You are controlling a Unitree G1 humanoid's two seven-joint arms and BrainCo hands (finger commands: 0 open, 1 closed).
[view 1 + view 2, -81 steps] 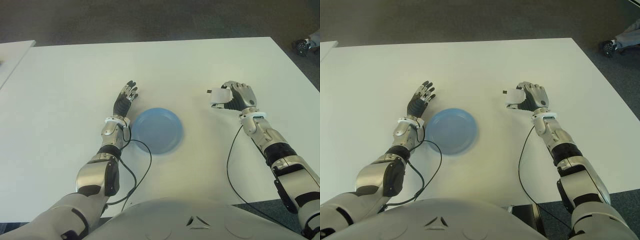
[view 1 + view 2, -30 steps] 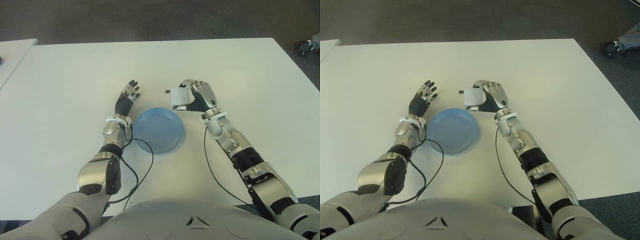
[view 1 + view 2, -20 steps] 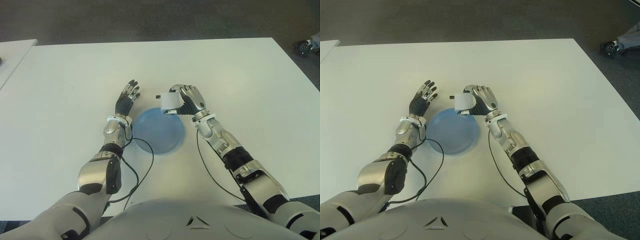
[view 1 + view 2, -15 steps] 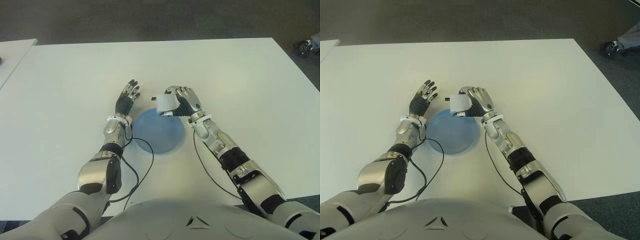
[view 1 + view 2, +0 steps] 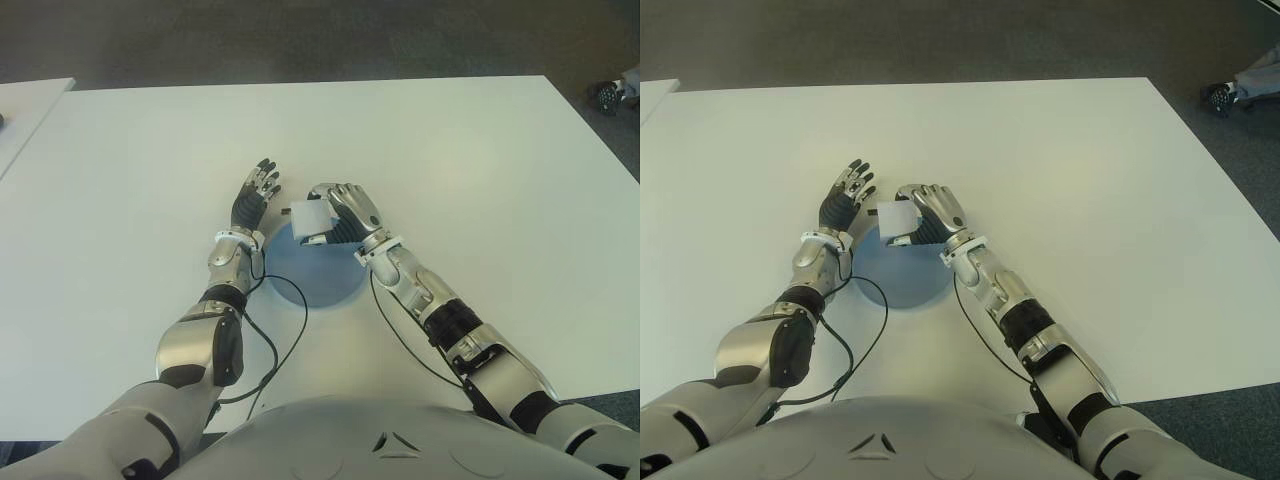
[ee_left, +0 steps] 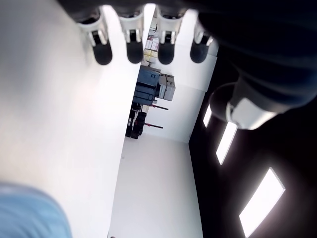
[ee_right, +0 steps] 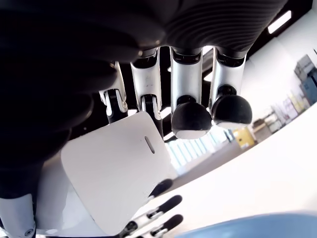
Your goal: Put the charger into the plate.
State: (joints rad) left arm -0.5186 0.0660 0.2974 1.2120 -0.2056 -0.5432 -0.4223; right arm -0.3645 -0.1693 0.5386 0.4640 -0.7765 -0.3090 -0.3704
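Note:
A white cube-shaped charger [image 5: 311, 220] is held in my right hand [image 5: 335, 212], whose fingers are curled around it. The hand hangs over the far part of the blue plate [image 5: 320, 280], above it and not touching. In the right wrist view the charger [image 7: 111, 183] shows pinched under the fingertips [image 7: 190, 119], with the plate's blue rim [image 7: 233, 229] below. My left hand [image 5: 252, 200] shows just left of the plate, fingers spread and holding nothing.
The white table [image 5: 480, 160] spreads wide on all sides. A second white surface [image 5: 25, 110] stands at the far left. A black cable [image 5: 285, 330] loops from my left forearm across the table near the plate's front edge.
My right hand has carried the charger leftward from the right side of the table to over the plate. The left hand has stayed put.

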